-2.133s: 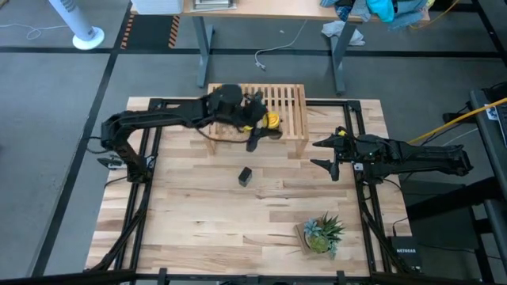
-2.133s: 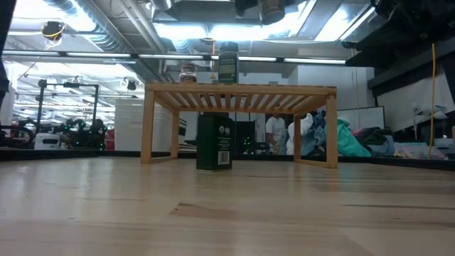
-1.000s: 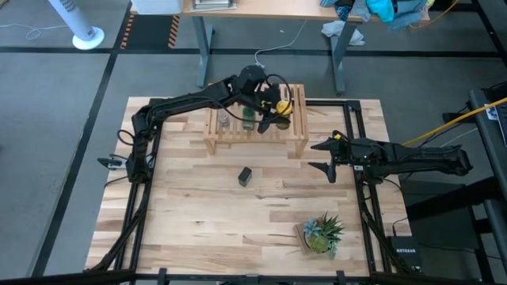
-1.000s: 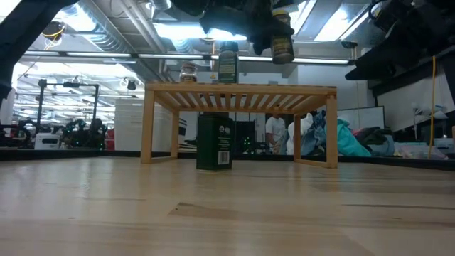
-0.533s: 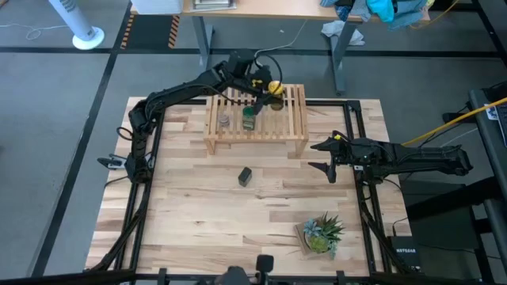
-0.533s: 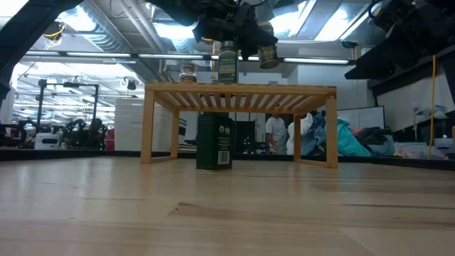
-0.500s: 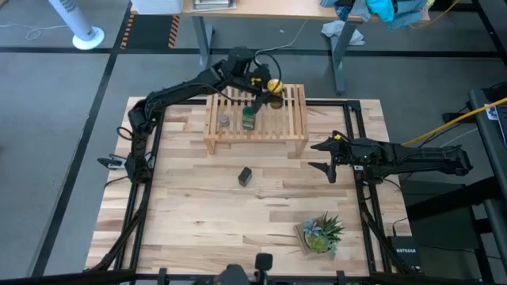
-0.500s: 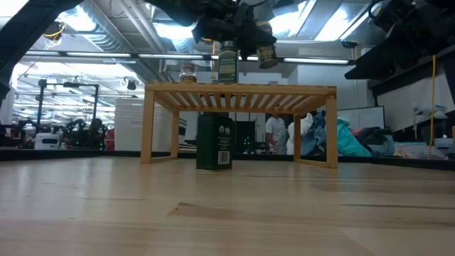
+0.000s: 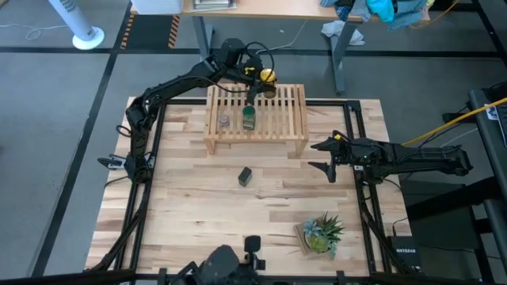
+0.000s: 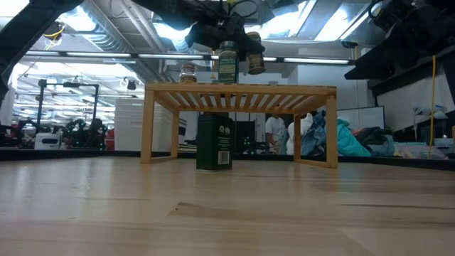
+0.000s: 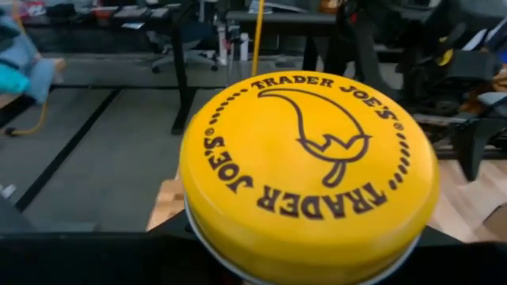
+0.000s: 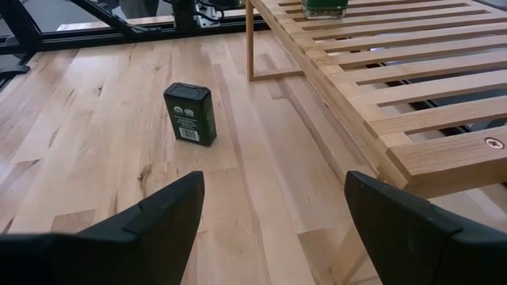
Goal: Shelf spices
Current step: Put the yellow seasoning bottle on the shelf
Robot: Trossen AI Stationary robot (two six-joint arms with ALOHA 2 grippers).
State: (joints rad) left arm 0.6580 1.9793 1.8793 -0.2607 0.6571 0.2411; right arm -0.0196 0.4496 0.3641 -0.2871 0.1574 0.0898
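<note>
The yellow-lidded jar [image 9: 268, 76] was held aloft over the far edge of the shelf [image 9: 297, 119], clamped in the left gripper [image 9: 257, 80], whose jaws were closed on its body below the lid. Small, rigid and probably glass, it was judged light but breakable, best gripped around the body. The right gripper [image 12: 269, 206] was seen with jaws spread, above the tabletop [image 9: 198, 214].

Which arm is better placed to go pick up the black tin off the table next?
Probably the right. The right gripper is open and empty, facing the black tin. The left gripper is over the shelf, shut on the yellow-lidded jar.
</note>
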